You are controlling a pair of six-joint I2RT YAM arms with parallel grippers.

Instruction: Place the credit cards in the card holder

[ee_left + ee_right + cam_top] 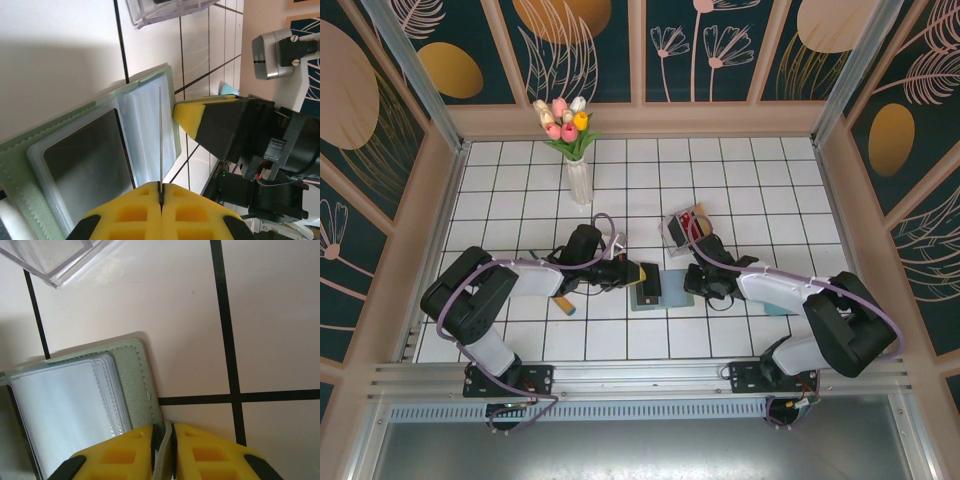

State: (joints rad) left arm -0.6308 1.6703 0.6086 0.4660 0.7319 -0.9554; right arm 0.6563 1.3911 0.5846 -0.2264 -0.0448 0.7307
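Observation:
The card holder (20, 165) lies open on the tiles, sage green, with clear pockets and a dark grey card (85, 160) in the left pocket. My left gripper (161, 192) is shut on a thin credit card (160, 135), seen edge-on and standing over the holder's right-hand pockets; its colour cannot be told. My right gripper (163, 432) is shut on the holder's (132, 385) small side tab (164, 455) at its right edge. From above, both grippers (642, 274) (692, 283) meet at the holder (655, 303) mid-table.
A clear plastic box (685, 228) with red contents stands just behind the holder. A blue card (775, 309) lies by the right arm and an orange stick (565, 305) by the left arm. A vase of tulips (578, 180) stands at the back left.

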